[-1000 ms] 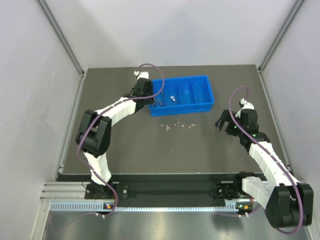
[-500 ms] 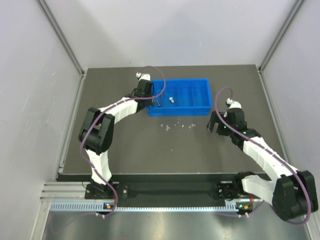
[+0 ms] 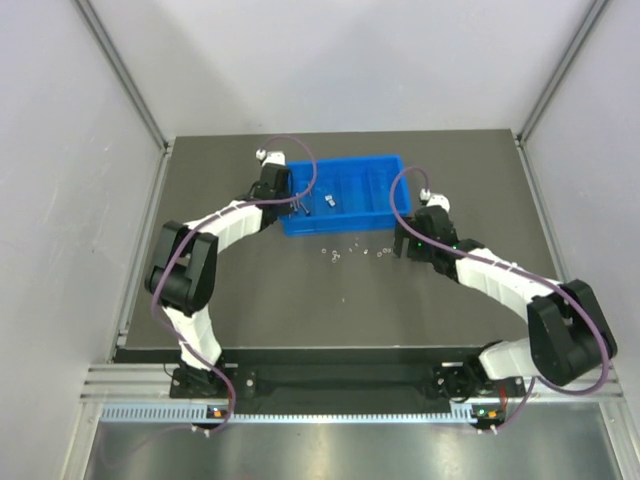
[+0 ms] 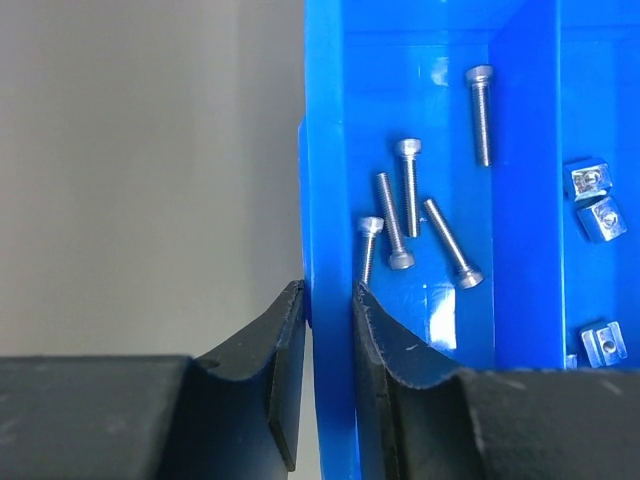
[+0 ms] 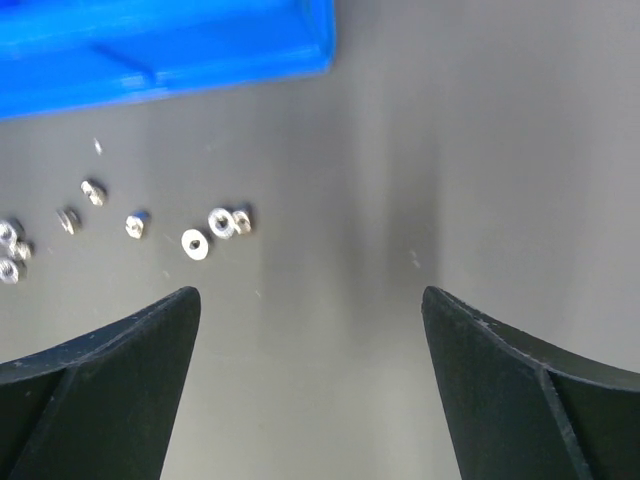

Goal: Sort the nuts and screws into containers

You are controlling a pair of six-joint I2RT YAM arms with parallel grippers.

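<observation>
The blue tray (image 3: 345, 226) of containers lies at the back of the table. My left gripper (image 4: 328, 287) is shut on the tray's left end wall (image 4: 325, 150), one jaw outside and one inside. Several screws (image 4: 408, 200) lie in that end compartment, and square nuts (image 4: 603, 220) sit in the compartment beside it. My right gripper (image 5: 310, 293) hangs open over the bare mat near the tray's right front corner (image 5: 300, 40). Several loose nuts (image 5: 222, 222) lie scattered ahead and to the left of its fingers. From above, these nuts (image 3: 352, 247) are in front of the tray, left of the right gripper (image 3: 403, 243).
The dark mat (image 3: 300, 310) spreads between the loose nuts and the arm bases. Grey walls and aluminium posts (image 3: 130, 90) close in the sides and back. The tray's right compartments (image 3: 385, 185) hold nothing I can make out.
My left gripper has closed on the tray wall and the tray has slid left with it. The right arm has swung left toward the loose nuts, its jaws slightly narrower.
</observation>
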